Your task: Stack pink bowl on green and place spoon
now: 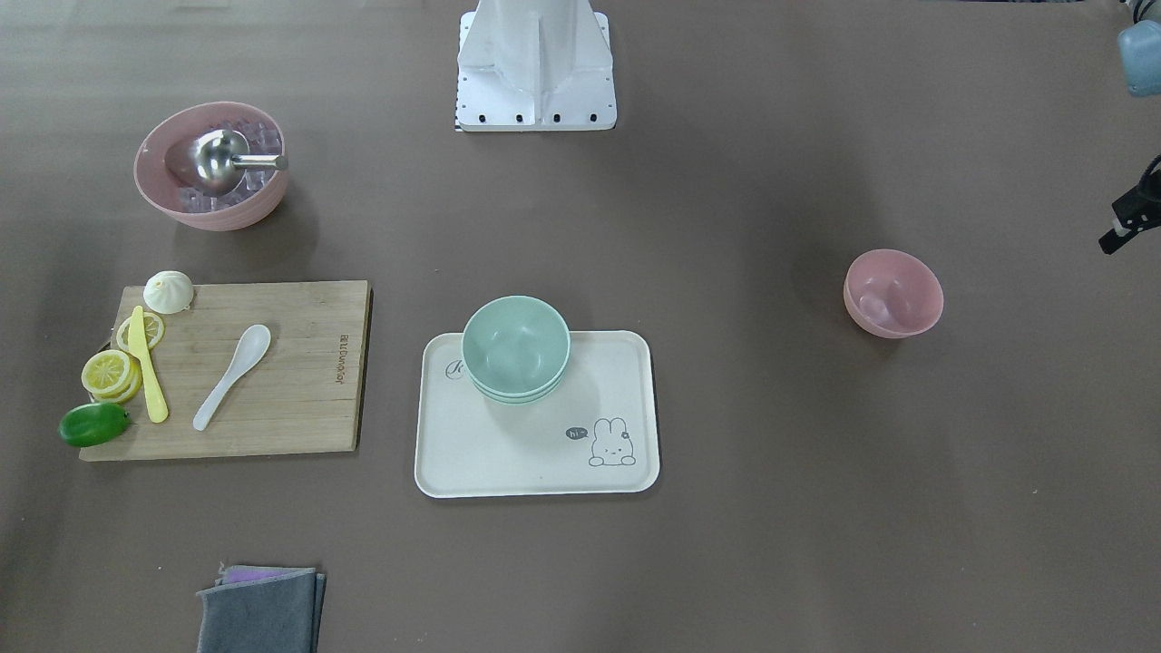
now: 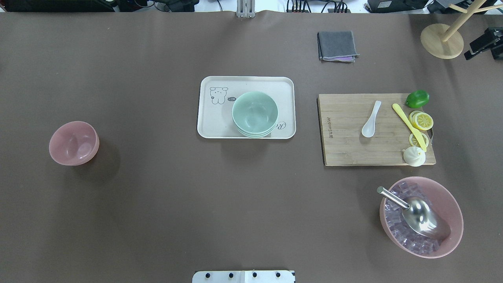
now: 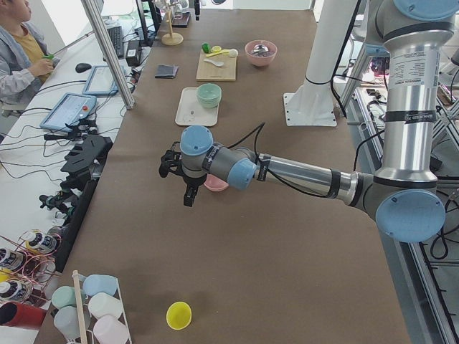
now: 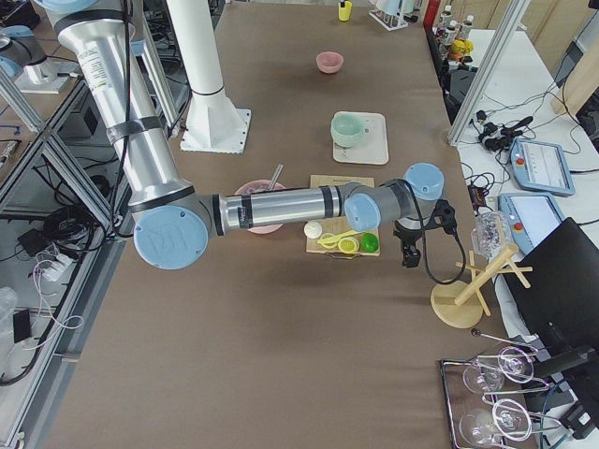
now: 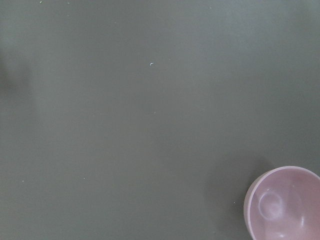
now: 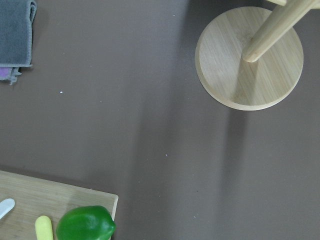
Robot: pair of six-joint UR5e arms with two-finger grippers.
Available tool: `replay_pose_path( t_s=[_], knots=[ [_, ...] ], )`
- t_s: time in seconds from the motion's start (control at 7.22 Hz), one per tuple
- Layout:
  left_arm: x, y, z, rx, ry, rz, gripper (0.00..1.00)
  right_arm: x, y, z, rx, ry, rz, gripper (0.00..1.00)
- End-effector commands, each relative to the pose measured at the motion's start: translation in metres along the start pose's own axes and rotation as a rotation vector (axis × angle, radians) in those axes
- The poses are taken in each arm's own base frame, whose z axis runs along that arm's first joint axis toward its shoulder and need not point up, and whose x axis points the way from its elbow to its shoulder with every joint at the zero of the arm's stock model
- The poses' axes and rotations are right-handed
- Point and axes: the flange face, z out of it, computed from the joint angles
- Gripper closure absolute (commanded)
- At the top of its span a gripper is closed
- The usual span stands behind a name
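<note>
Far on robot's left, pink bowl (image 2: 74, 142) sits alone near left gripper (image 3: 185, 188); green bowl (image 2: 255, 114) on tray (image 2: 208, 129), spoon (image 2: 371, 119) on board (image 2: 346, 149), right gripper (image 2: 477, 45) beyond. Fingers of both: cannot tell. Watch you don't grab ice bowl (image 2: 421, 217); off-centre drop could tip green bowl.

On the tray (image 1: 508, 453), the speech bubble (image 1: 577, 433) beside the drawn rabbit (image 1: 612, 444) reads "hi". Its cursive mark (image 1: 455, 367) is half hidden by the green bowl (image 1: 515, 345). The wooden board (image 1: 299, 408) carries a brand line (image 1: 345, 361), too small to read.
</note>
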Motion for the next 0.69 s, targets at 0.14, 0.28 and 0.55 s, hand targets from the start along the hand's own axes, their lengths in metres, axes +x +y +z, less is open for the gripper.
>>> replay_pose_path(
  t_s=[0.14,0.28,0.55],
  knots=[
    [0.006,0.002,0.007,-0.009,0.01,0.003,0.02,-0.016,0.001,0.015,-0.022,-0.008,0.034,0.0],
    [0.004,0.005,0.01,-0.016,0.006,0.002,0.02,-0.024,0.002,0.02,-0.03,-0.011,0.043,0.0],
    [0.021,0.005,0.028,-0.05,0.018,-0.01,0.02,-0.044,0.002,0.024,-0.034,-0.019,0.069,0.0]
  ],
)
